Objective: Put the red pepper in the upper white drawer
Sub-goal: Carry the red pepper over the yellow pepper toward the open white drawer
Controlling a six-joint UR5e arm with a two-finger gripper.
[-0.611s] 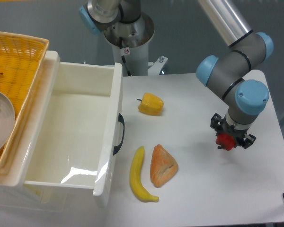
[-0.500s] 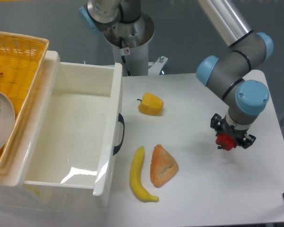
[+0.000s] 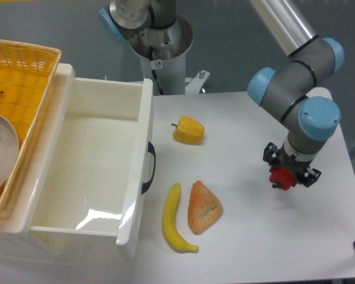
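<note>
The red pepper (image 3: 280, 177) is small and glossy, held between the fingers of my gripper (image 3: 282, 178) at the right side of the table, just above the tabletop. My gripper is shut on it and covers its top. The upper white drawer (image 3: 136, 171) stands pulled open at the left, its inside empty, its dark curved handle facing the table. A wide stretch of table separates the pepper from the drawer.
A yellow bell pepper (image 3: 189, 130) lies near the drawer's front. A banana (image 3: 173, 218) and an orange pastry (image 3: 203, 207) lie side by side below it. A yellow woven basket (image 3: 23, 89) with a plate sits on the drawer's left edge.
The arm has shifted very slightly to the right and the wrist stays at the same height. The red pepper stays in the gripper at nearly the same spot.
</note>
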